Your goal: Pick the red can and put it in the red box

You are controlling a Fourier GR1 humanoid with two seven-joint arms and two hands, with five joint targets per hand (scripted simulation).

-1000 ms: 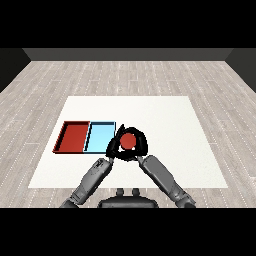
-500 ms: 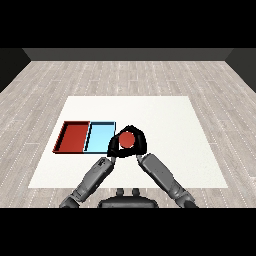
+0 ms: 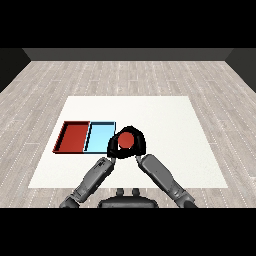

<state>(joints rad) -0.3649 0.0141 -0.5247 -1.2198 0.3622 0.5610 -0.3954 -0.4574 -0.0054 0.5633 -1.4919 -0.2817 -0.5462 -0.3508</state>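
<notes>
Right hand (image 3: 137, 145), black, curled round the red can (image 3: 125, 141) above the white table (image 3: 165, 125), just right of the light blue tray (image 3: 99, 136). Left hand (image 3: 113, 148) close against the can's left side; cannot tell whether its fingers are curled or straight. Further left of both hands, beyond the blue tray and touching it, the red tray (image 3: 74, 136). Can not yet over either tray.
</notes>
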